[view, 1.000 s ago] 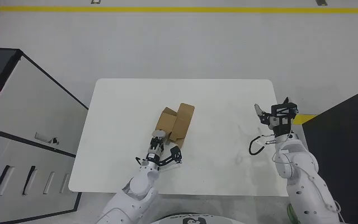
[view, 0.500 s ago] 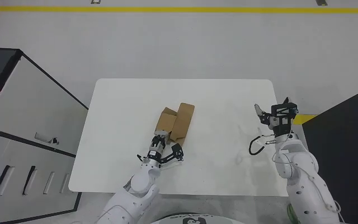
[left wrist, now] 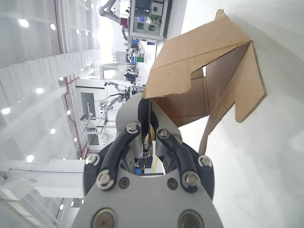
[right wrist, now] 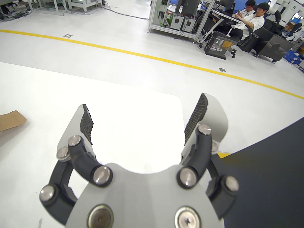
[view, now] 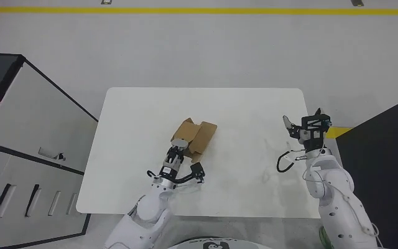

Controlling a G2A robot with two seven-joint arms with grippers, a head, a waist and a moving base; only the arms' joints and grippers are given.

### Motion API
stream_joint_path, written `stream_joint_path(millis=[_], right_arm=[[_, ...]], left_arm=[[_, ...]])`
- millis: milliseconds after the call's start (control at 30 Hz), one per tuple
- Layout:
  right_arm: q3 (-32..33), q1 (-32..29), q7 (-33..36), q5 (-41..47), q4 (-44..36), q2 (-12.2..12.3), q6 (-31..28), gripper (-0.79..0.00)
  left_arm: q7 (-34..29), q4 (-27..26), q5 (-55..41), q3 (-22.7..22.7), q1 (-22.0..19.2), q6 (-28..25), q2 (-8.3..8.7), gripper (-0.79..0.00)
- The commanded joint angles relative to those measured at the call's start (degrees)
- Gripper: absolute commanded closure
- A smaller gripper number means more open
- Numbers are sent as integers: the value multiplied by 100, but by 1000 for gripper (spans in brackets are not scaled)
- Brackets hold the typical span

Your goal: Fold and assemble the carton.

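Carton [view: 194, 134] lies near the middle of the table [view: 249, 106], somewhat toward the left arm's side, partly opened. Its panels stand at angles to one another rather than square, and the end flaps hang loose and unfolded. The left gripper [left wrist: 148, 110] is closed on the thin edge of one cardboard panel at the side of the carton nearest the robot. The left wrist view shows the board pinched between the two pads, with the hollow of the carton opening beyond it. The right gripper [right wrist: 142, 117] is open and carries nothing. It sits over the table's right-hand edge, well apart from the carton. Assessment: the step in hand is the erecting of the body, with one wall held while the sleeve is brought out of its collapsed form. The task is judged to be at an early stage, since no flap is tucked and no end is closed. The next move calls for the held wall to be swung until the corners stand square. That likely needs a second hold or brace on the opposite panel, which the idle right gripper would have to cross the table to give. With a single pinch only, the light board may slide on the smooth surface or fall back flat. Flap folding should follow only once the body holds its shape.
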Motion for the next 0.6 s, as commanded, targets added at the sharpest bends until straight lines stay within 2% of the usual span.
stream_joint_path(millis=[0,267,567], right_arm=[[0,0,0,0,0,0,0,-785],[0,0,0,0,0,0,0,-785],[0,0,0,0,0,0,0,-785]], left_arm=[[446,-397,32,-141,223,-143,65,0],[1683,-1638,387,-647,924,-448,272,0],[1813,-1688,627,-674,900,-484,293,0]])
